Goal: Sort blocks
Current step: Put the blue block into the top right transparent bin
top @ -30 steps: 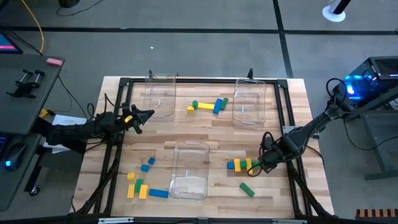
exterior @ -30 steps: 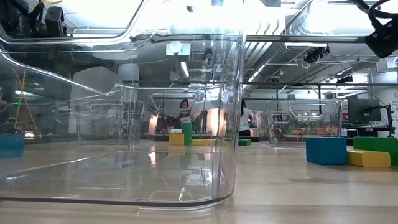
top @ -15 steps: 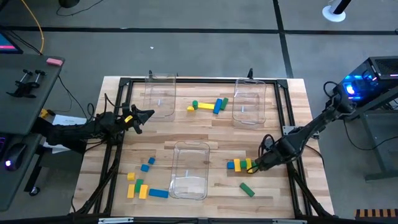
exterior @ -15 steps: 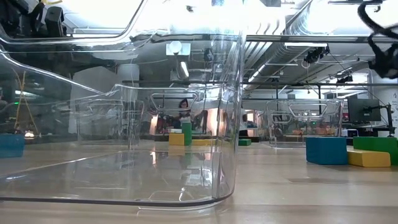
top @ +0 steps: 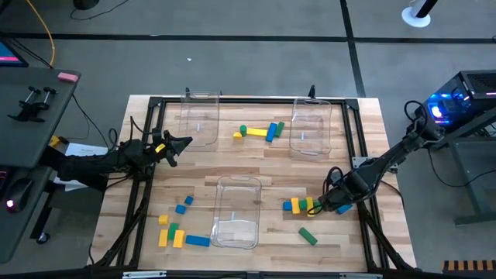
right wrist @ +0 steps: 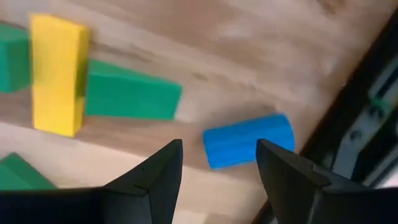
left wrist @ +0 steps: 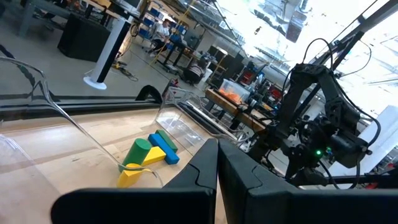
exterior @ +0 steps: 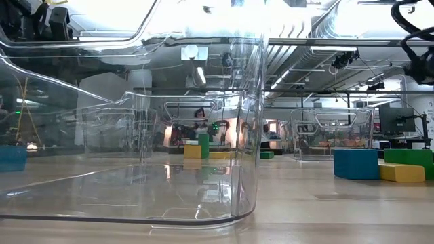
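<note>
From overhead, the left gripper [top: 180, 144] is parked over the left side of the table [top: 256, 167], arm lying low and reaching in from the left edge, fingers pressed together with nothing in them. Its wrist camera confirms that: the two dark fingers [left wrist: 217, 180] meet in a tight seam, and past them you get a clear bin wall [left wrist: 74, 130] and a little pile of a green round block [left wrist: 138, 151], a yellow bar [left wrist: 140, 174] and a blue bar [left wrist: 164, 151], with the other arm off in the distance.

Near the front left corner sits a loose cluster of blocks [top: 177, 226], yellow, green and blue. The front clear bin [top: 236, 211] is in the middle near the front edge; two more bins sit toward the back edge, with another small pile of blocks [top: 261, 132] between them.

The low view mostly gets filled by that front bin's wall [exterior: 247, 129], but it does catch a blue block [exterior: 355, 163] with a yellow bar [exterior: 401, 173] and green bar [exterior: 408, 157] stacked beside it on the right.

The right gripper [top: 335, 205] comes in diagonally from the right edge, angled down at the row of blocks near the front right. Only its wrist view shows the detail: fingers [right wrist: 155, 180] spread, hovering over a blue cylinder [right wrist: 249, 140] lying on its side, not pinching it. Just beside are a green wedge [right wrist: 130, 93] and a yellow bar [right wrist: 58, 73] lying across it. A lone green block [top: 308, 235] lies nearer the front edge.
</note>
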